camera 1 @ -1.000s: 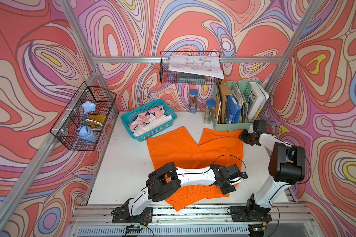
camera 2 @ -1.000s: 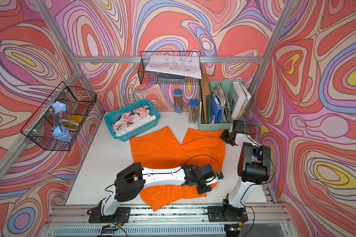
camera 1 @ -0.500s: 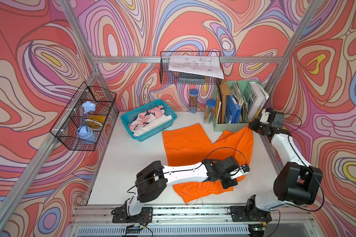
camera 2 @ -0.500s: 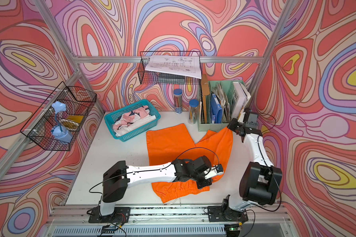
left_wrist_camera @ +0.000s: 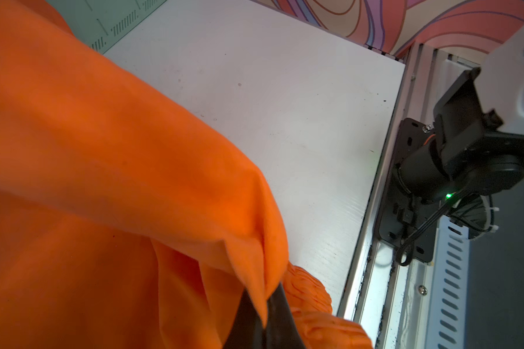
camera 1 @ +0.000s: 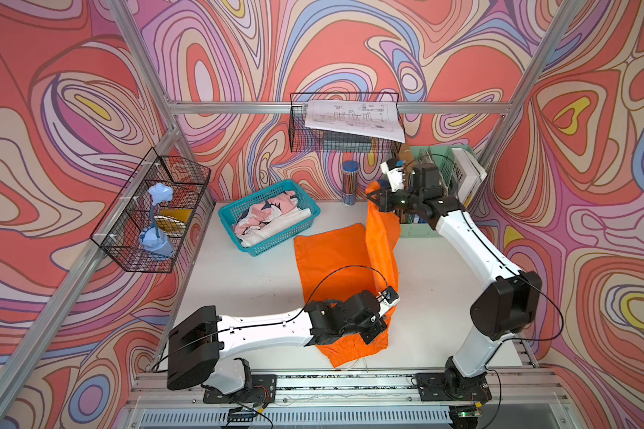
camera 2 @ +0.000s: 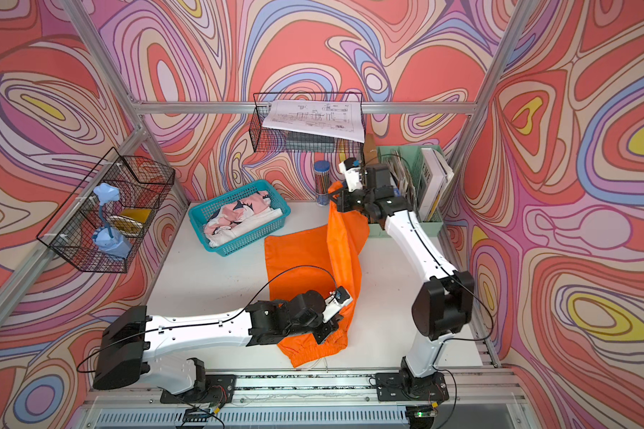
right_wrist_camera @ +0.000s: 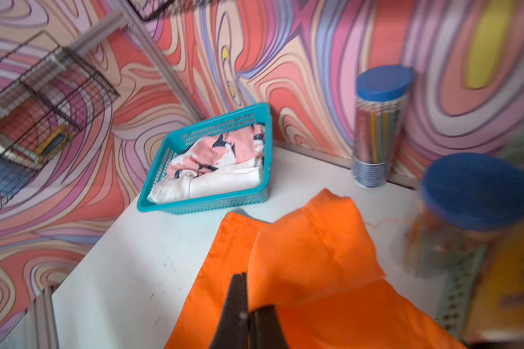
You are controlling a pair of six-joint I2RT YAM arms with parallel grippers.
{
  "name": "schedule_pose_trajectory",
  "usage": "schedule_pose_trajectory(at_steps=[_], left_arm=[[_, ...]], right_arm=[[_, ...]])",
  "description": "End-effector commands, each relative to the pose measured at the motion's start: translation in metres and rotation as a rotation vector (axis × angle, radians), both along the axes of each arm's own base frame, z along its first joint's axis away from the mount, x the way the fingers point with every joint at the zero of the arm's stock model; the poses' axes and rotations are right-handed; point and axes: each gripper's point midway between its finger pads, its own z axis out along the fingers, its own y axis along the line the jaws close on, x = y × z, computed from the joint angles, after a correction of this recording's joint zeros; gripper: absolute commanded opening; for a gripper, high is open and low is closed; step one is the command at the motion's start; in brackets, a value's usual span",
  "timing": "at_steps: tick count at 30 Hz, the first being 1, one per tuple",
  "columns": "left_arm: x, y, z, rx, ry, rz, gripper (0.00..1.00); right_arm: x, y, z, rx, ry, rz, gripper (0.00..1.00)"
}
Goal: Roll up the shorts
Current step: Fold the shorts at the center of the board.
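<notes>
The bright orange shorts (camera 1: 331, 256) (camera 2: 298, 252) lie on the white table with one leg flat. The other leg hangs from my right gripper (camera 1: 374, 198) (camera 2: 335, 198), which is raised near the back and shut on its hem. In the right wrist view, that gripper (right_wrist_camera: 248, 299) pinches a fold of the shorts (right_wrist_camera: 315, 256). My left gripper (camera 1: 378, 328) (camera 2: 329, 328) is raised at the front and is shut on the shorts beside the gathered waistband (left_wrist_camera: 309, 296). In the left wrist view its tips (left_wrist_camera: 265, 302) clamp an orange fold (left_wrist_camera: 103, 181).
A teal basket (camera 1: 268, 223) holding patterned and white cloth stands at the back left. Two blue-lidded jars (camera 1: 349, 182) (right_wrist_camera: 475, 187) and a green file organiser (camera 1: 450, 174) line the back right. Wire baskets (camera 1: 153, 215) (camera 1: 343, 122) hang on the walls.
My right gripper has swung left and upward from the right wall, carrying one leg up over the middle. The left gripper has shifted slightly left, still holding the waistband end.
</notes>
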Motion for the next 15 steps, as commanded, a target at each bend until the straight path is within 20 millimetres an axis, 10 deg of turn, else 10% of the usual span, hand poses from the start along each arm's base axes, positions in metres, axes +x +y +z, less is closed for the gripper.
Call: schedule_pose_trajectory(at_steps=[1,10,15], left_arm=[[0.010,0.023,-0.007,-0.037,0.025,0.151,0.00],[0.011,0.094,-0.056,-0.015,0.095,0.410,0.00],[0.009,0.124,-0.072,-0.015,0.131,0.516,0.32]], right_arm=[[-0.009,0.048,-0.031,-0.052,0.057,0.134,0.00],[-0.018,0.137,-0.094,-0.093,0.144,0.332,0.00],[-0.016,0.153,-0.129,-0.092,0.218,0.361,0.00]])
